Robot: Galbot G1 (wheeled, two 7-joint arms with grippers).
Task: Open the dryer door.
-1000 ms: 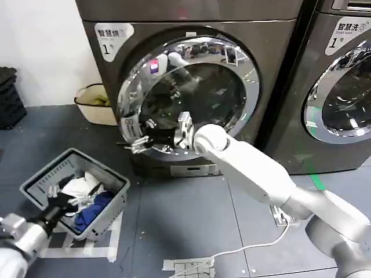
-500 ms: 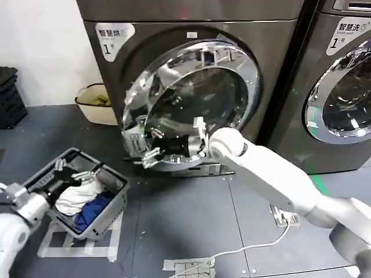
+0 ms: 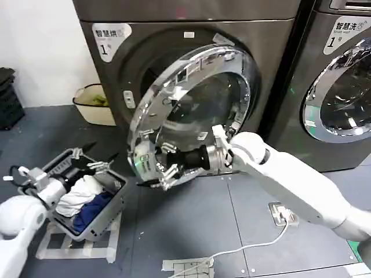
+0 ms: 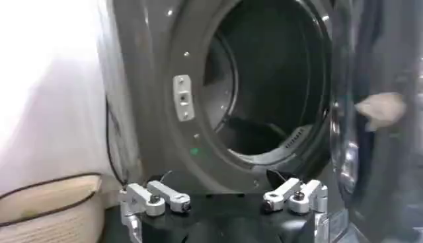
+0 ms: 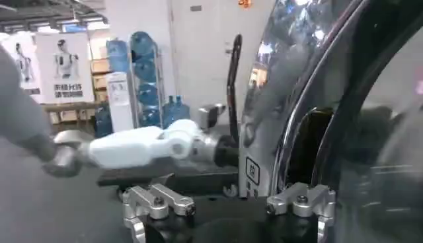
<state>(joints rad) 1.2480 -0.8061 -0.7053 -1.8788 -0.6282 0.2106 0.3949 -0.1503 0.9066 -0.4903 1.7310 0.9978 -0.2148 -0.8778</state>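
The dryer door (image 3: 174,78), a chrome ring around dark glass, stands swung partly out from the dryer's front (image 3: 116,69). My right gripper (image 3: 163,168) is at the door's lower free edge, fingers spread open. In the right wrist view the stickered rim (image 5: 251,173) stands just ahead of the right gripper (image 5: 229,209), its jaws not closed on it. My left gripper (image 3: 93,159) hovers open over the laundry basket. The left wrist view looks past the open left gripper (image 4: 226,206) into the dark drum (image 4: 264,86), with the latch plate (image 4: 183,98) beside it.
A grey basket (image 3: 117,200) of laundry sits on the floor at the left. A tan woven basket (image 3: 93,104) stands by the wall. A second machine's chrome door (image 3: 342,92) is at the right. A white cable and plug box (image 3: 281,214) lie on the floor.
The door has swung further out from the dryer, and my right gripper has come down and toward me with its edge. My left gripper has risen from the basket toward the dryer.
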